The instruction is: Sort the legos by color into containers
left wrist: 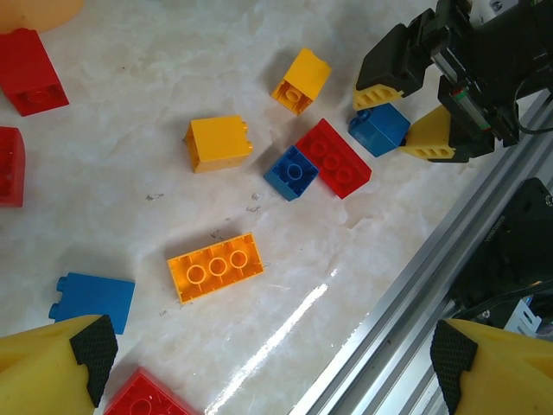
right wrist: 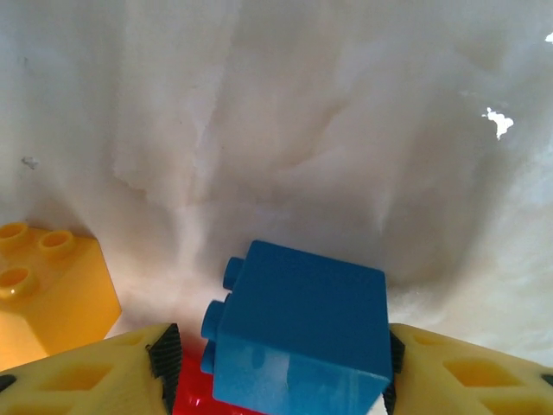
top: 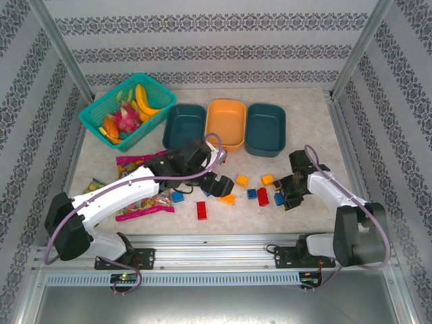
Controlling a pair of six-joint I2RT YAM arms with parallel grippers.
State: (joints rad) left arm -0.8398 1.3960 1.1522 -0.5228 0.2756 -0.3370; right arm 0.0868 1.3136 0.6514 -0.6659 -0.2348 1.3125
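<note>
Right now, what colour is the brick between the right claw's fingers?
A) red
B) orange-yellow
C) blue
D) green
C: in the right wrist view, the right claw has a blue brick sitting between its two yellow fingers.

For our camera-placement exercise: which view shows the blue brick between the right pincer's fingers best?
Right wrist: the blue brick looms large, studs and faces clear. Left wrist shows it small but whole; top external, a blue speck.
</note>
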